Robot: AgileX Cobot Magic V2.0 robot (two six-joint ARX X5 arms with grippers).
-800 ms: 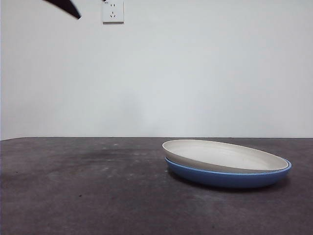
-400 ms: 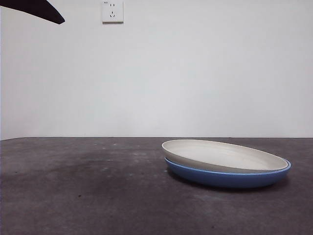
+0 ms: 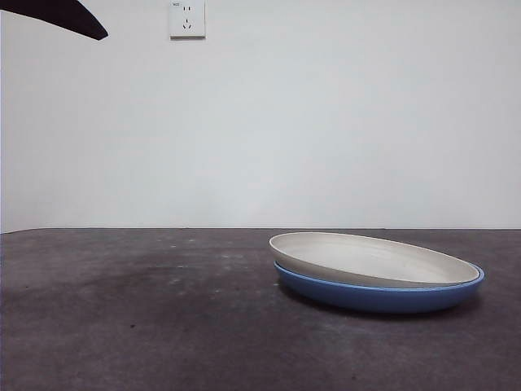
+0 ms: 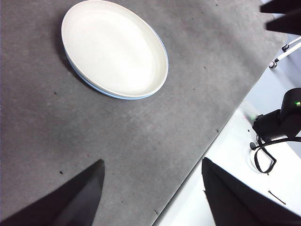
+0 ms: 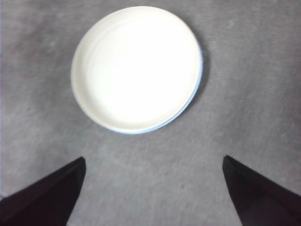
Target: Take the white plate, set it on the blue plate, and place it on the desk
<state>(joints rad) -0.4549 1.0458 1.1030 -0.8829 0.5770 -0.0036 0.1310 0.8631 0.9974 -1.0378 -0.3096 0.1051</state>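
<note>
Grey desk [image 3: 122, 326] bears white plate [image 3: 370, 259] face-up, slightly tilted, on blue plate [image 3: 383, 295].

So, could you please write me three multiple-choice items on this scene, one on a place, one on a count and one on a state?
1. Where is the white plate?
A. Stacked on the blue plate
B. Beside the blue plate, apart from it
C. Held in a gripper

2. How many plates are on the desk?
A. One
B. Two
C. Three

3. How do the jaws of the right gripper stand?
A. Shut on the white plate
B. Shut on nothing
C. Open and empty

Answers:
1. A: the front view shows the white plate resting in the blue one, tilted slightly, its blue rim showing beneath.
2. B: only the white plate and the blue plate appear in any view.
3. C: the right wrist view shows its jaws wide apart above the desk, nothing between them; the left gripper is likewise open.
</note>
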